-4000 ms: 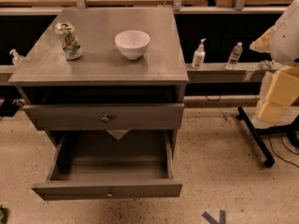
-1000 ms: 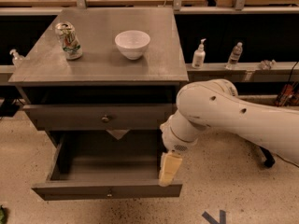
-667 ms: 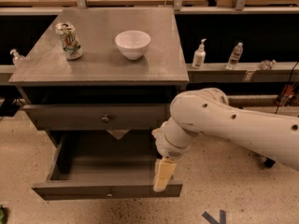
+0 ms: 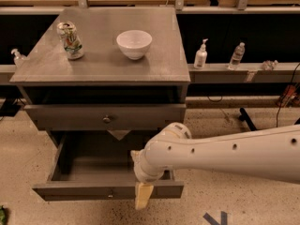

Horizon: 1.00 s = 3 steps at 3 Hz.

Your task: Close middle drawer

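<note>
The middle drawer (image 4: pixel 89 167) is pulled far out of the grey cabinet. It is wide and shallow, and its low flat front (image 4: pixel 70 191) carries a tiny knob (image 4: pixel 111 190). Its inside looks empty. My white arm (image 4: pixel 225 153) reaches in from the right. My gripper (image 4: pixel 143 197) points down, its cream tips over the drawer front's right part, right of the knob. I cannot tell whether it touches the front. Above, the taller drawer front (image 4: pixel 140 117) with a round silvery knob (image 4: pixel 107 119) stands nearly shut.
On the cabinet top (image 4: pixel 103 67) stand a drink can (image 4: pixel 70 40) and a white bowl (image 4: pixel 134 43). Bottles (image 4: pixel 200 55) (image 4: pixel 236 55) stand on a ledge behind at the right, a spray bottle (image 4: pixel 18 56) at the left. Speckled floor lies in front.
My arm has swung left and lower in view. The gripper has moved from the drawer's right end to over its front. The drawer stands as far out as before.
</note>
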Each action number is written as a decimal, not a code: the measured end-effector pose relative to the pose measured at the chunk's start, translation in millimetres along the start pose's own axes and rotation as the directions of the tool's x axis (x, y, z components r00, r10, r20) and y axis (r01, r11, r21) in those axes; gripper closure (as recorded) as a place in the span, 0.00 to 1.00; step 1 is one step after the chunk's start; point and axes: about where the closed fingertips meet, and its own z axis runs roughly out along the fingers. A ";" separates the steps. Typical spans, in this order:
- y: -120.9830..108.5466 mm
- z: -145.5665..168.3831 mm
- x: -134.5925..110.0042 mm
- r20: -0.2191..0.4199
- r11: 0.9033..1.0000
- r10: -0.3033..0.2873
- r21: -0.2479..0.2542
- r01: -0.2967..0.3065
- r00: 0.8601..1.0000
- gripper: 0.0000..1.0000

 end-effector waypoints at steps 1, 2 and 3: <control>-18.3 5.8 -13.6 0.028 0.997 -0.019 0.078 0.017 0.999 0.00; -16.8 10.9 -11.7 0.017 0.998 -0.019 0.061 0.018 1.000 0.00; -16.3 50.4 9.0 -0.010 1.000 0.022 0.011 -0.022 1.000 0.00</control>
